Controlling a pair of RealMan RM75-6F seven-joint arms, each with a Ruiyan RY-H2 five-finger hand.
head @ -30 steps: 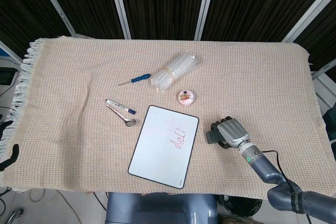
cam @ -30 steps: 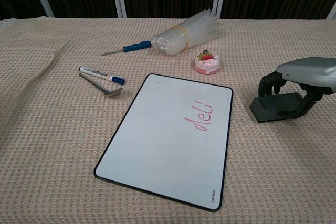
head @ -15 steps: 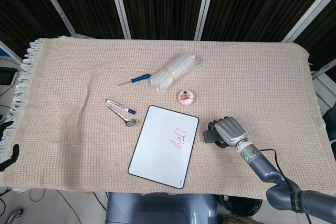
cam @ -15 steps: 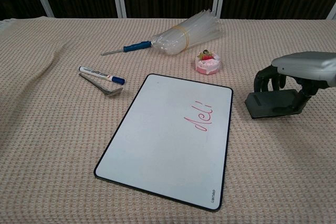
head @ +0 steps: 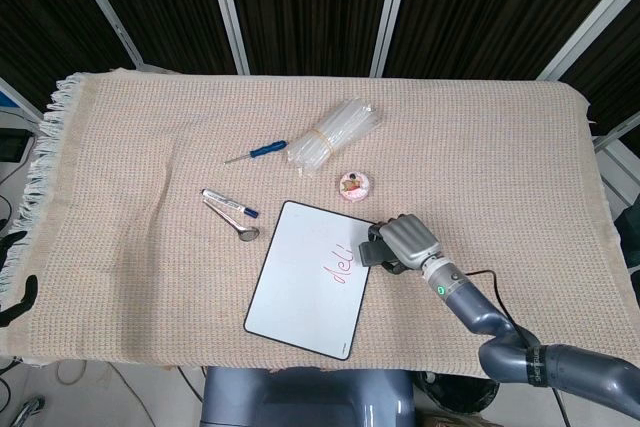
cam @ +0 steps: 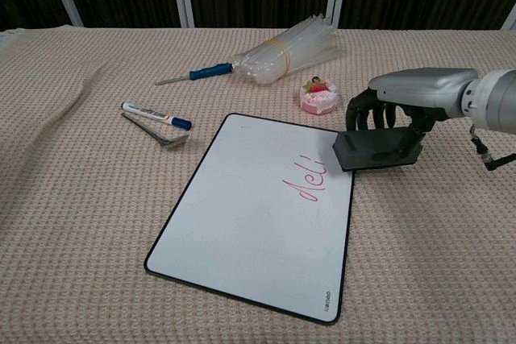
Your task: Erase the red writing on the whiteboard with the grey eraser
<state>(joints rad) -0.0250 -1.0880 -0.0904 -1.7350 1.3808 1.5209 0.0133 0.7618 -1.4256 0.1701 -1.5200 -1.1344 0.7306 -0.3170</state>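
1 hand is showing in both views, the right hand; its fingers are curling down around the grey eraser and gripping it, and the eraser is overlapping the far right corner of the whiteboard, just beside the red writing; whether the eraser is touching the board or hovering over it cannot be told. The whiteboard is lying flat near the front edge of the cloth-covered table, slightly tilted. A small pink round thing is sitting just beyond the board's far edge, close to the hand. A bundle of clear plastic tubes is lying further back, beside a blue-handled screwdriver. A marker and a metal spoon are lying together to the left of the board's far left corner.
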